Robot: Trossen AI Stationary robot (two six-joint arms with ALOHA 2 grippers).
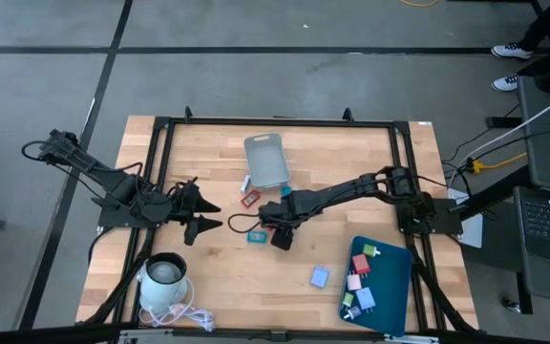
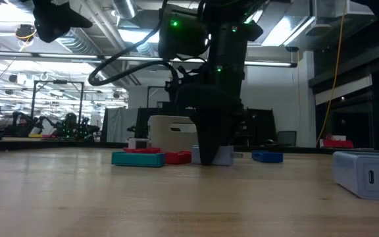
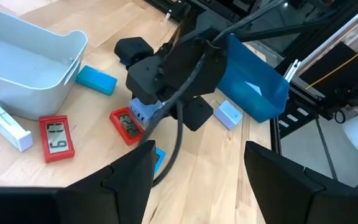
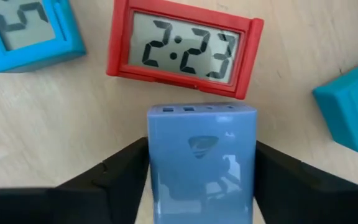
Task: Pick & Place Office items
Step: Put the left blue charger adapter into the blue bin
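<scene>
Right gripper (image 4: 201, 171) over wooden table (image 4: 55, 118)

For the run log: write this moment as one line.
right gripper: around light-blue charger block, on table beside red clock | left gripper: open, waiting

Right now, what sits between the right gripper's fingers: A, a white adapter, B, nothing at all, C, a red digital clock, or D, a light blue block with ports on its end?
D: the right wrist view shows the light blue block with small ports on its end filling the gap between the right gripper fingers, while the red clock lies on the table just beyond it.
</scene>
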